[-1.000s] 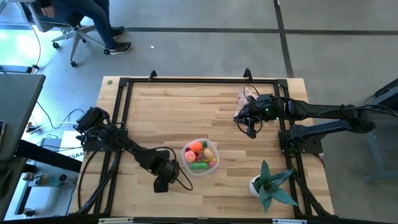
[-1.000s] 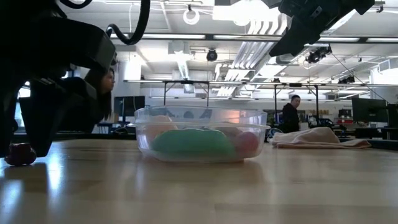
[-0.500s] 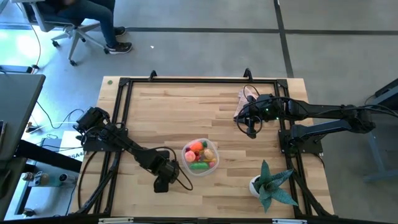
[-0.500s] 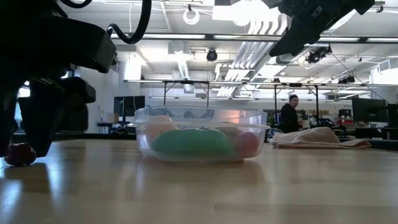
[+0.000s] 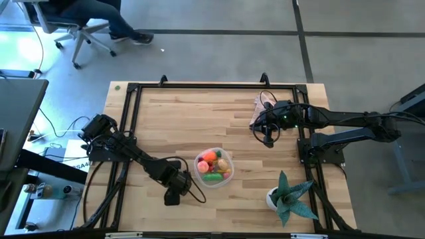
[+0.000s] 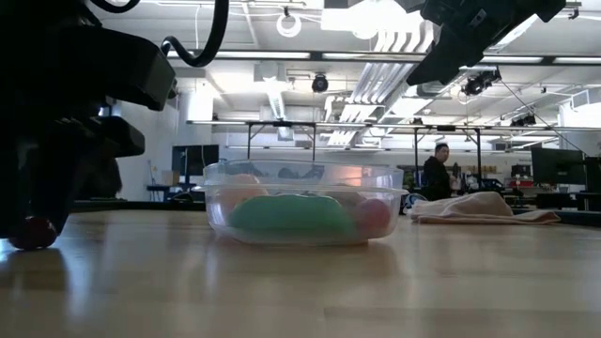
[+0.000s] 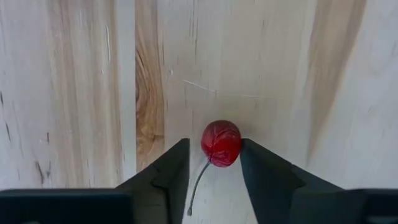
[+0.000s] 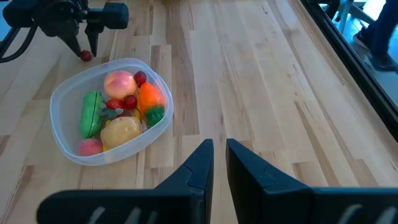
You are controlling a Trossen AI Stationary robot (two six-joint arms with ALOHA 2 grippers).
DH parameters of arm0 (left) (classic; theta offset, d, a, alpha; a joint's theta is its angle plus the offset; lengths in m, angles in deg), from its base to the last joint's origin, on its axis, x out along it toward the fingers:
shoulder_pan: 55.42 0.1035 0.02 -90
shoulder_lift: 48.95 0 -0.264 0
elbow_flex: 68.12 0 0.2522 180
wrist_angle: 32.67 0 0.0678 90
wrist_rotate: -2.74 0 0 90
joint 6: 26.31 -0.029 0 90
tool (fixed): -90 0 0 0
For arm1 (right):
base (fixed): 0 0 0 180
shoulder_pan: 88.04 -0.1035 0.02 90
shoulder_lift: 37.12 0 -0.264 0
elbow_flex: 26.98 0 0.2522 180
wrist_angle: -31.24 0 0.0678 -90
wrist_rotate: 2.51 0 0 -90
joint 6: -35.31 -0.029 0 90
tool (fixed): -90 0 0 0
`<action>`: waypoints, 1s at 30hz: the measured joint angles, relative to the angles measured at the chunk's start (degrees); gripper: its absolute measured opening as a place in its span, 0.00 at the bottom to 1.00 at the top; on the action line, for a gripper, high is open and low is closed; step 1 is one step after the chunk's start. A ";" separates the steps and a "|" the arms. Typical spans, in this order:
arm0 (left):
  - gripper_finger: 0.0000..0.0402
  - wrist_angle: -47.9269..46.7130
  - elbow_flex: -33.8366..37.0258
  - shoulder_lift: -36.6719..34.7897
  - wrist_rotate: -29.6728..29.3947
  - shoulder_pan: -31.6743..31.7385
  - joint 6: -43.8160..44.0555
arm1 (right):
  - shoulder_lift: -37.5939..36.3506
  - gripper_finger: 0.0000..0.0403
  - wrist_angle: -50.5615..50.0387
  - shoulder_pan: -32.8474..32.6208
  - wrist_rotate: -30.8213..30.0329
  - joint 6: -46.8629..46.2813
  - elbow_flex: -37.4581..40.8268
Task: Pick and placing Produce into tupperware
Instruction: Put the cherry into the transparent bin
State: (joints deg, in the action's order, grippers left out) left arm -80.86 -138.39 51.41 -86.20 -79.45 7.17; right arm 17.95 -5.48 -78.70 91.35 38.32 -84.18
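Left claw point(image 7: 213, 163) down on the table point(image 5: 199, 113), straddling a red cherry point(image 7: 221, 142).

Its fingers point(image 7: 166, 171) stand narrowly apart, flanking the cherry, not visibly squeezing. Best to close gently and centred on the small, round, glossy berry with its thin stem, lest it roll, then lift toward the clear tupperware point(image 5: 228, 157) at three o'clock, just beside. That holds an orange carrot, green pod and pink ball. Right claw point(image 8: 214, 163) waits nearly closed, well apart at one o'clock.

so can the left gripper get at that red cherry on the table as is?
Probably yes. The left gripper is already down at the table with its open fingers either side of the red cherry; nothing sits between them.
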 joint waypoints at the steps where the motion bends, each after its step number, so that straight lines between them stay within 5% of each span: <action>1: 0.31 0.02 0.00 0.00 -0.01 0.00 0.02 | 0.00 0.08 -0.01 0.02 0.00 -0.02 0.00; 14: 0.10 0.58 0.00 0.00 0.02 -0.02 0.04 | 0.00 0.08 0.00 0.02 0.00 -0.02 0.00; 30: 0.18 2.09 0.00 0.02 1.00 -0.11 -0.22 | 0.00 0.08 -0.02 0.00 -0.02 -0.02 0.00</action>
State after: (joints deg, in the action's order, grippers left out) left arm -78.76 -138.39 51.43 -85.20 -79.56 6.95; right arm 17.95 -5.50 -78.70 91.34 38.30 -84.18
